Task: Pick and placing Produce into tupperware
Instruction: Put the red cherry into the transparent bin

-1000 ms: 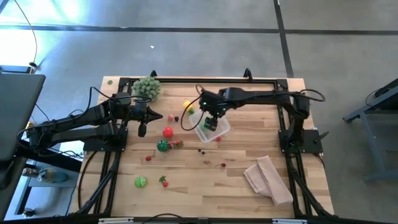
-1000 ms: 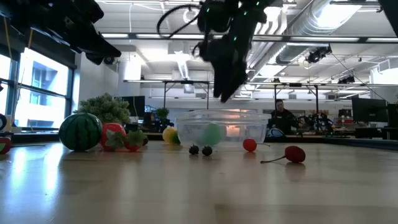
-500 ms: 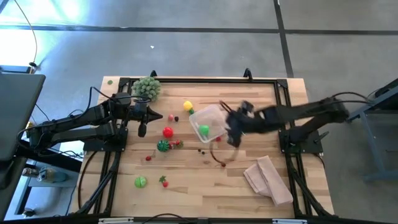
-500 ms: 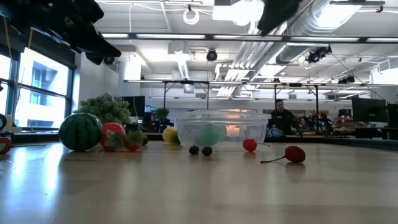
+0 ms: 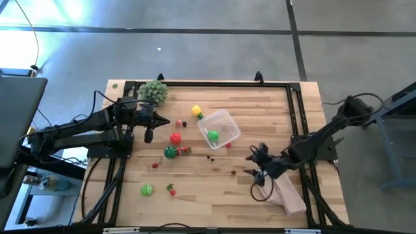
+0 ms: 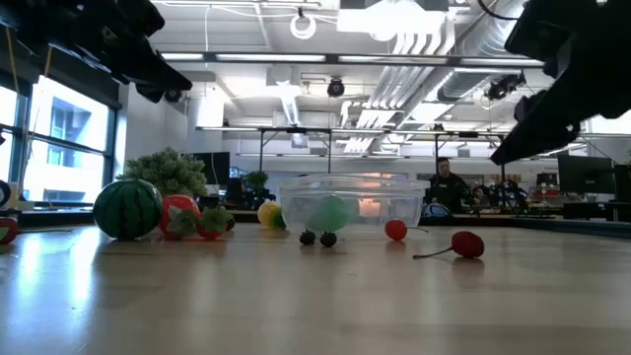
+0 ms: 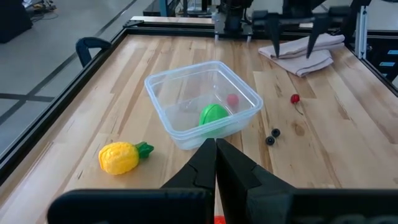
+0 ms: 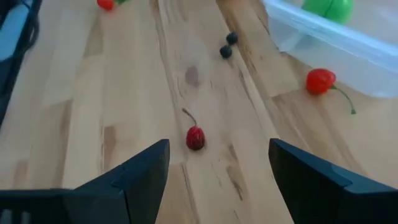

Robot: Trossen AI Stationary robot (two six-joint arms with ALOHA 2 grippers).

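Produce lies scattered over the wooden table (image 5: 195, 195), and left to right it reads so. A green fruit (image 5: 147, 190) and a small red piece (image 5: 171, 190) sit near the front left; further in are a striped green melon (image 5: 169, 152), a red tomato (image 5: 175, 138) and a yellow pineapple (image 5: 195, 110). Beyond them, at the back left corner, stands a pale-green spiky plant (image 5: 153, 91).

The left end effector (image 5: 149, 135) hangs over the table's left side, fingers pressed together and holding nothing — its wrist view shows the closed tips just short of the tupperware (image 7: 203, 101).

The tupperware (image 5: 218, 127) sits about mid-table, holding a green fruit (image 5: 213, 136). Two dark berries (image 8: 229, 45) lie just beside it, with a red stemmed fruit (image 8: 320, 81) close to its wall.

The right end effector (image 5: 259, 174) hovers at the front right, fingers spread wide and empty, above a small red stemmed fruit (image 8: 194, 136). A tan cloth (image 5: 286, 192) is partly hidden under that arm.
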